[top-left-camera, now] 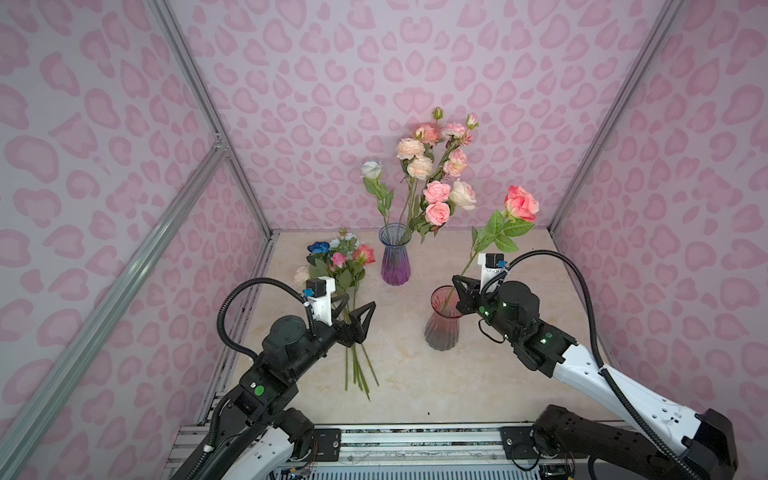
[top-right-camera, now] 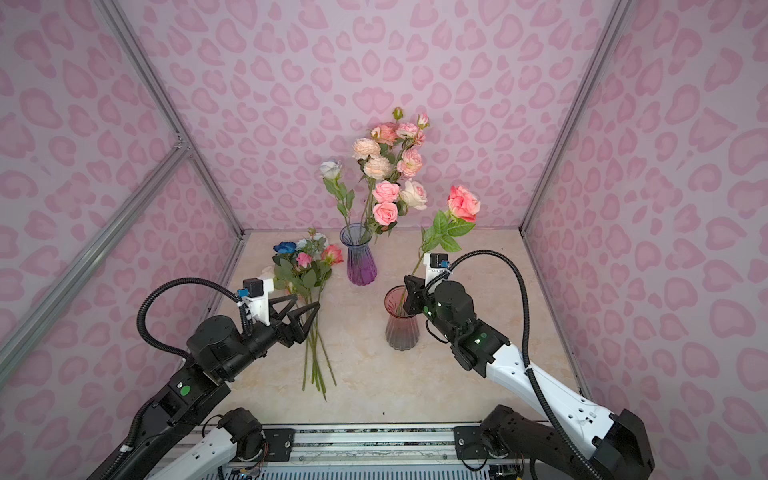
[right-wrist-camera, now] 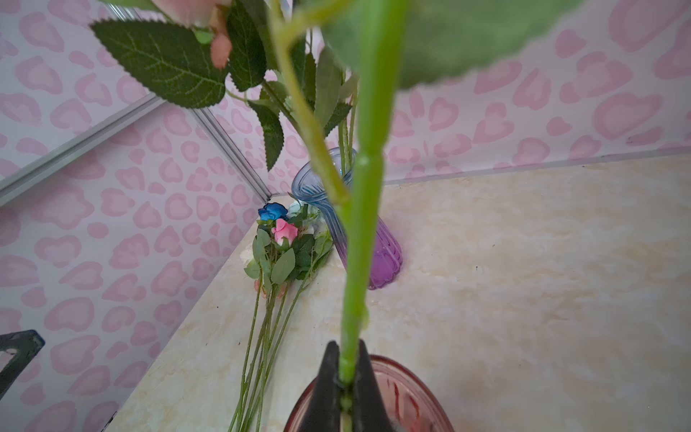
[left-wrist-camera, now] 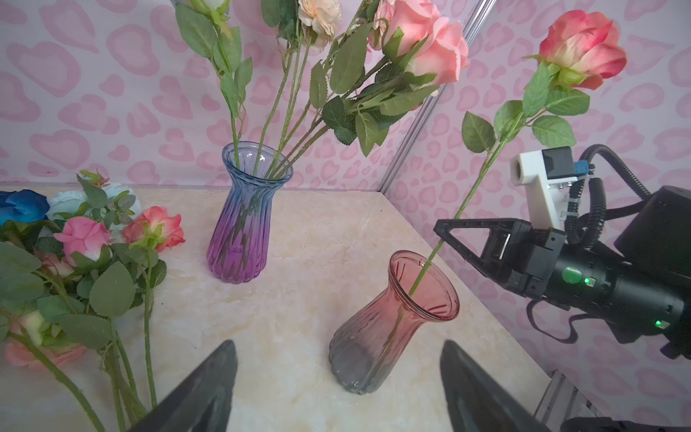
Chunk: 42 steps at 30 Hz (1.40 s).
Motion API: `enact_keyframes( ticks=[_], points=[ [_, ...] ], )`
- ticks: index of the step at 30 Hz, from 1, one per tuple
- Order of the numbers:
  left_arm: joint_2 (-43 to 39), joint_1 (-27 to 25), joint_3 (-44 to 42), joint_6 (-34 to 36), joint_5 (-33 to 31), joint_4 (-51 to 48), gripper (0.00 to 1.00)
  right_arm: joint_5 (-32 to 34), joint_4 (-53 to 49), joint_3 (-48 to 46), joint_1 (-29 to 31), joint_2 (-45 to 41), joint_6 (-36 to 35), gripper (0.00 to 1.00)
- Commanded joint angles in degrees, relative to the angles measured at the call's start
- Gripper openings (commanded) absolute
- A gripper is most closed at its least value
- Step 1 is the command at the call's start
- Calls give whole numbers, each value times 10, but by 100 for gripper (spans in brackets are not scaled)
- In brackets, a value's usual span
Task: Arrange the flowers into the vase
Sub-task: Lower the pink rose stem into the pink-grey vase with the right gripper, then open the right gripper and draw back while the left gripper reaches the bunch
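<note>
Right end effector (right-wrist-camera: 346, 359) clamped on stem of coral-pink rose (top-left-camera: 520, 203) just above rim of red-tinted ribbed glass vase (top-left-camera: 442, 328), so stem foot is guided inside. Left end effector (top-left-camera: 360, 301) held apart over mixed flower bunch (top-left-camera: 340, 266), laid on marble-look table (top-left-camera: 519, 374) at 8 o'clock of filled purple-blue glass vase (top-left-camera: 395, 257). Bare table left between vases; wall (top-left-camera: 665, 208) close at 3 o'clock.
</note>
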Motion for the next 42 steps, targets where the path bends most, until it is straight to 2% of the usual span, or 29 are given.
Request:
enact_keyframes(
  ticks=[1, 8, 17, 20, 22, 26, 34, 37, 40, 42],
  points=[
    [1, 0, -2, -1, 5, 26, 86, 13, 5, -5, 2, 5, 12, 4],
    [-7, 1, -13, -4, 2, 26, 86, 14, -27, -8, 4, 18, 7, 5],
    [-8, 0, -13, -6, 3, 26, 86, 18, -57, 0, 5, 23, -3, 25],
    [-7, 1, -14, -4, 1, 28, 86, 28, -67, 1, 9, 15, -8, 27],
    [-6, 1, -12, -4, 1, 27, 86, 28, -72, 2, 9, 10, -10, 33],
    [-5, 1, -9, -1, 3, 28, 86, 36, -112, 23, 9, -6, -12, 41],
    [5, 1, 3, 8, 8, 30, 86, 75, -196, 51, 9, -38, -29, 47],
    [8, 1, 7, 8, -1, 27, 86, 65, -226, 48, 10, -48, -23, 48],
    [12, 0, 0, 0, -17, 35, 86, 66, -242, 35, 16, -76, -21, 48],
    [25, 1, -4, -16, -56, 34, 85, 78, -254, 33, 21, -104, -18, 48]
  ],
)
